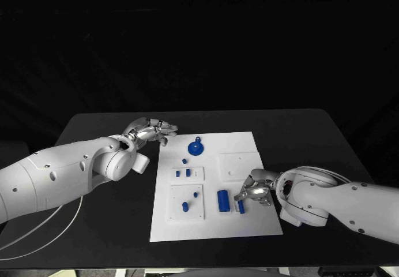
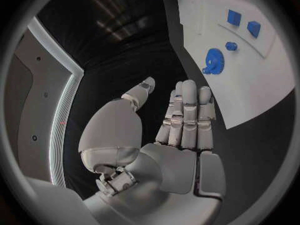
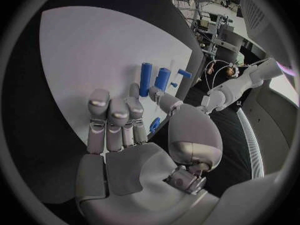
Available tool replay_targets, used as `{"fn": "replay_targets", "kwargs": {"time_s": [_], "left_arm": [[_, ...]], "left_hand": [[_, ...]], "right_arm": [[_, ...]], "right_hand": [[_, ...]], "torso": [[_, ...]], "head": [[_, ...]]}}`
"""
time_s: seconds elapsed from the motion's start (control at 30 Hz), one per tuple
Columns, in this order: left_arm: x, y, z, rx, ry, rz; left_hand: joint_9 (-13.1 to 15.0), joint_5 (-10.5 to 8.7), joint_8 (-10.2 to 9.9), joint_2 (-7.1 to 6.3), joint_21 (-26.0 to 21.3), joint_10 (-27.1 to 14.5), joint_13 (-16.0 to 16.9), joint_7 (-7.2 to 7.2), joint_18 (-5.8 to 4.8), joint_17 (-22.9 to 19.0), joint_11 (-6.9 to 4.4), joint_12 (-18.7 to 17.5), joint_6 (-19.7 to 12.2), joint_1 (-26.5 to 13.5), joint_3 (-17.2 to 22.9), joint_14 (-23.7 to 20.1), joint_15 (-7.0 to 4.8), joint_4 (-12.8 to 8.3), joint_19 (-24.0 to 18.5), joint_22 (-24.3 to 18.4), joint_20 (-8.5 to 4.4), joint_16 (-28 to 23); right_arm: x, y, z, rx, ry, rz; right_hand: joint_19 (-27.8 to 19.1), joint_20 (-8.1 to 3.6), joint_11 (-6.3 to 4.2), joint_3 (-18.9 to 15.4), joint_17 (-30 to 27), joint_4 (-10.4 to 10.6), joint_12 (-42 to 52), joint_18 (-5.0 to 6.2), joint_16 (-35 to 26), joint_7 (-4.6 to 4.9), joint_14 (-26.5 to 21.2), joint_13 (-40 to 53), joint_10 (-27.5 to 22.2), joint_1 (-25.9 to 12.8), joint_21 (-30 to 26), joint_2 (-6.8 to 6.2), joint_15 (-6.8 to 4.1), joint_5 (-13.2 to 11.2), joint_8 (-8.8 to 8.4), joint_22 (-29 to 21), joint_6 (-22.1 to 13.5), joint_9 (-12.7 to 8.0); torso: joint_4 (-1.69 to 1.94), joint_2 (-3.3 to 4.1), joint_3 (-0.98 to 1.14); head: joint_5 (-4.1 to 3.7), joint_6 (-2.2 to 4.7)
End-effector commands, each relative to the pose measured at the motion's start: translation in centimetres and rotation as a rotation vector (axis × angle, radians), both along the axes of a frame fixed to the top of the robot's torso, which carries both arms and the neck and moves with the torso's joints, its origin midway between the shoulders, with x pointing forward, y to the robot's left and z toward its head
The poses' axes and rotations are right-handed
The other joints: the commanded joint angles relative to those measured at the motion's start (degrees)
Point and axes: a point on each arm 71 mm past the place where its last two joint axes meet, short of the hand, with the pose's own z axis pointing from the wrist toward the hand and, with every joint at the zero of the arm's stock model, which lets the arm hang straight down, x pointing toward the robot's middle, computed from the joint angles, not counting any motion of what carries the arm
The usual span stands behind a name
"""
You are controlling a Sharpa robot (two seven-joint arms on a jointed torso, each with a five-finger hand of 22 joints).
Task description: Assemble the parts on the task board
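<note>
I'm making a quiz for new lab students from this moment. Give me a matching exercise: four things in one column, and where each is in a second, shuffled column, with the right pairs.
Things:
1. left hand
2. right hand
3. blue gear
4. large blue cylinder

Places:
A. on the task board just beside the right hand
B. over the black table off the board's far left corner
C. at the board's right edge, over a small blue part
D. on the board's far end

Pairs: 1-B, 2-C, 3-D, 4-A
</note>
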Motion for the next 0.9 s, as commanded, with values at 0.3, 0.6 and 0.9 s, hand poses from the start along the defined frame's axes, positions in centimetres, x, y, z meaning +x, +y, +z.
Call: {"fn": "replay_targets", "kwargs": {"time_s": [0.3, 0.6, 0.9], "left_arm": [[-0.07, -0.19, 0.09, -0.004, -0.002, -0.017], [-0.07, -0.18, 0.09, -0.003, -0.001, -0.017], [-0.07, -0.17, 0.07, -0.003, 0.0, -0.018]], "left_hand": [[0.0, -0.17, 0.3, 0.37, -0.3, -0.1, -0.1, -0.21, 1.42, 0.1, 0.2, -0.1, -0.4, 0.1, 0.0, 0.1, 0.41, 0.2, 0.2, 0.9, -0.43, -0.2], [0.0, -0.18, 0.3, 0.35, -0.3, -0.2, -0.1, -0.2, 1.42, 0.1, 0.2, -0.1, -0.4, 0.1, -0.1, 0.1, 0.41, 0.2, 0.2, 0.9, -0.43, -0.2], [0.0, -0.19, 0.3, 0.35, -0.3, -0.2, -0.1, -0.2, 1.43, 0.1, 0.2, -0.1, -0.4, 0.2, -0.1, 0.1, 0.41, 0.2, 0.2, 0.9, -0.43, -0.2]], "right_arm": [[-0.1, 0.07, -0.19, -0.013, 0.02, 0.005], [-0.08, 0.06, -0.16, -0.008, 0.015, 0.005], [-0.31, -0.44, -0.12, 0.062, 0.041, 0.047]], "right_hand": [[0.3, -0.52, -0.03, -3.4, 0.0, 2.8, -0.3, 2.24, -0.2, 0.11, 0.0, 0.2, 0.2, -1.8, 0.1, -3.42, -0.33, -0.5, 0.34, 0.5, -0.2, 0.2], [0.1, -0.7, -0.07, -5.5, 0.0, 2.9, -0.6, 2.24, -0.3, 0.07, -0.1, 0.1, -0.1, -2.2, 0.0, -3.65, -0.4, -0.5, 0.41, 0.5, -0.4, 0.3], [0.0, -0.91, 0.02, -6.0, -0.1, 2.9, -1.4, 2.24, -0.3, 0.18, -0.2, -0.3, -0.7, -1.5, -0.1, -5.29, -0.38, -0.5, 0.25, 0.4, -1.0, 0.3]], "torso": [[-0.02, -0.01, 0.01], [-0.04, -0.02, 0.06], [-0.03, -0.02, 0.08]], "head": [[0.24, -0.09], [0.25, -0.07], [0.04, 0.15]]}}
